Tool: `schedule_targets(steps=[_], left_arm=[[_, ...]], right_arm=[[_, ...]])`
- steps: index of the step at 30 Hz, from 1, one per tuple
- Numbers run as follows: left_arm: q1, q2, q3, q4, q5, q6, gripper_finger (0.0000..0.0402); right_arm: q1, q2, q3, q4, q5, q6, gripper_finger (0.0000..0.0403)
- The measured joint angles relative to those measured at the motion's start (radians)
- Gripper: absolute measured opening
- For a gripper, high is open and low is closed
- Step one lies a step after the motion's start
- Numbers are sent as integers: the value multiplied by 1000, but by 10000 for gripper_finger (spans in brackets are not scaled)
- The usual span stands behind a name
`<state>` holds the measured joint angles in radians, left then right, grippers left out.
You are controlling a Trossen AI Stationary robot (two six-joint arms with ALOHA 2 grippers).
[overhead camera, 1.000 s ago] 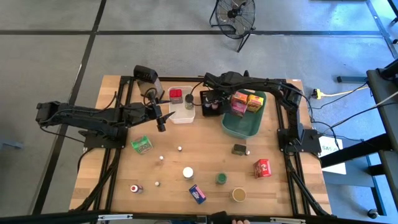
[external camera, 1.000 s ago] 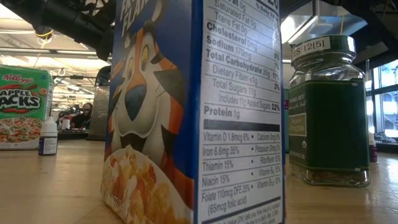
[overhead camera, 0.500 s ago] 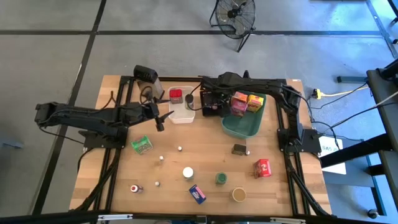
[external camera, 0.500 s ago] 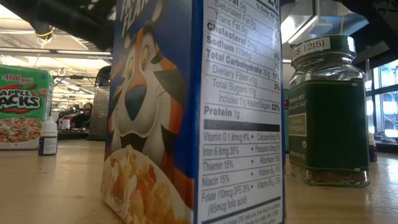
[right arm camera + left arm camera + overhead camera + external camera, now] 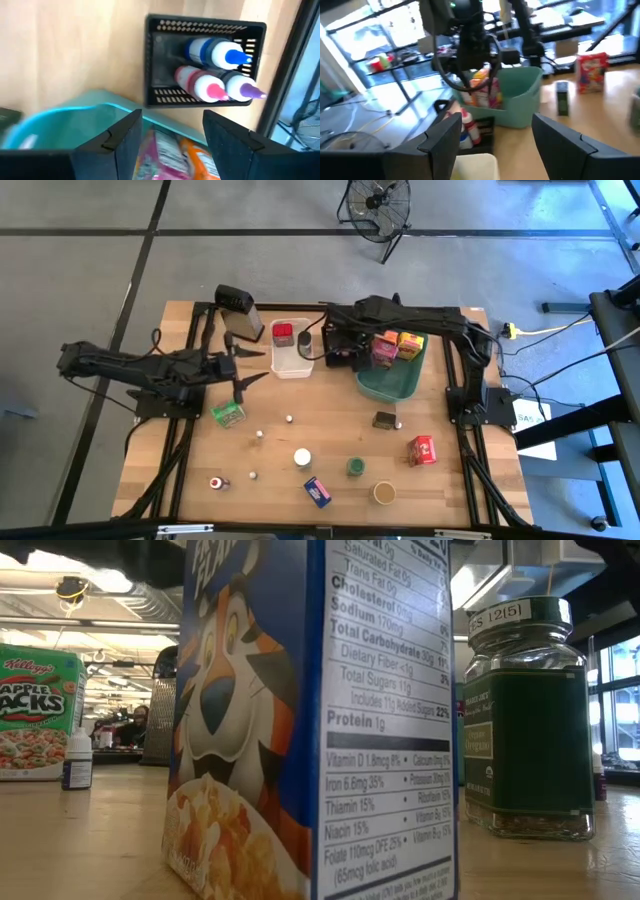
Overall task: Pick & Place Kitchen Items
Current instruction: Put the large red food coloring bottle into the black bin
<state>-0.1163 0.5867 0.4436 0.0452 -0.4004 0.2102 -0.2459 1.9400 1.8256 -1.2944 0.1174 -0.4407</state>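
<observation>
The left gripper (image 5: 240, 383) hangs empty, fingers spread, well above the table. The right gripper (image 5: 343, 348), jaws parted and empty, hovers over the black tray (image 5: 200, 62) beside the teal basket (image 5: 392, 383).

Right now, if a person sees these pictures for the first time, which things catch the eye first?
In the low view, a blue Frosted Flakes box stands close to the camera and fills the middle, with a green-labelled glass spice jar beside it. From above, the teal basket at the table's far side holds pink and orange boxes. Next to it, a black tray holds three small capped bottles standing side by side.
</observation>
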Motion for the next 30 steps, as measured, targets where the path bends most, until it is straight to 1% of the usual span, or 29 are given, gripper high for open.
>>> schedule_targets(steps=[4, 7, 10, 15, 17, 19, 21, 24, 27, 30], left_arm=[[-67, 18, 113, -164, -27, -50, 237], [-119, 64, 211, -315, -35, -113, 237], [-168, 125, 321, -508, -36, -182, 237], [-250, 249, 492, -788, -31, -363, 237], [-281, 297, 546, -888, 12, -463, 237], [-309, 348, 585, -974, 83, -578, 237], [-339, 396, 612, -1046, 157, -693, 237], [-386, 461, 635, -1134, 239, -829, 237], [-426, 511, 638, -1205, 318, -922, 237], [-452, 540, 638, -1237, 378, -969, 237]], right_arm=[[33, -10, 0, -19, -69, 69, 211], [74, -10, 0, -26, -120, 114, 211], [123, -10, 0, -26, -121, 163, 211], [208, -10, 0, -7, -121, 284, 211], [245, -10, 0, 24, -120, 332, 211], [283, -10, 0, 72, -121, 366, 211], [319, -10, -1, 131, -121, 387, 211], [369, -10, -1, 208, -121, 409, 211], [411, -10, -1, 274, -121, 424, 211], [445, -10, -1, 342, -118, 442, 211]])
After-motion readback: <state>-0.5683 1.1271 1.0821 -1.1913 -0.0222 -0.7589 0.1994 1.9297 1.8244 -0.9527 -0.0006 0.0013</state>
